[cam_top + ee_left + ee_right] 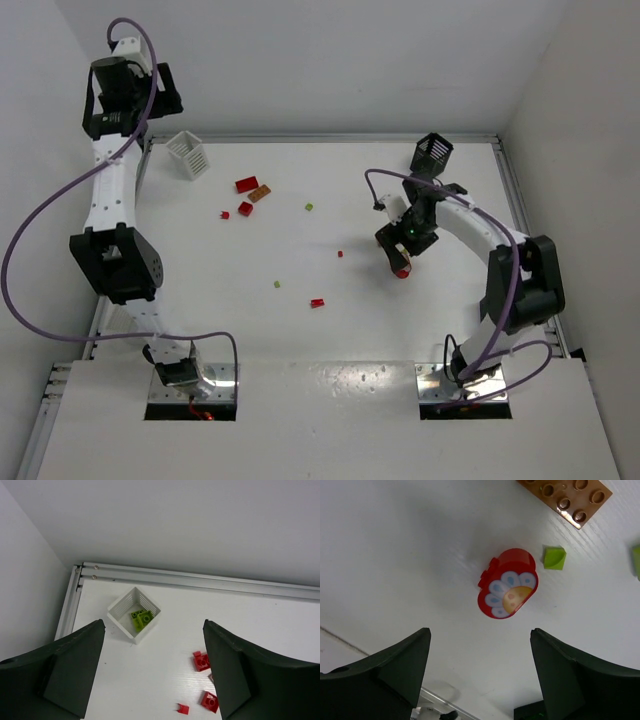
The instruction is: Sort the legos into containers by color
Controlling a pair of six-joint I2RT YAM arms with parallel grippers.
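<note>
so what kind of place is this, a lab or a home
Probably a robotics lab test cell: a left arm and right arm bolted to a bare white table edged with aluminium rail, plain white walls closing it in, and loose toy bricks.

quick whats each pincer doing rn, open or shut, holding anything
left pincer: open, empty
right pincer: open, empty, over a red brick
</note>
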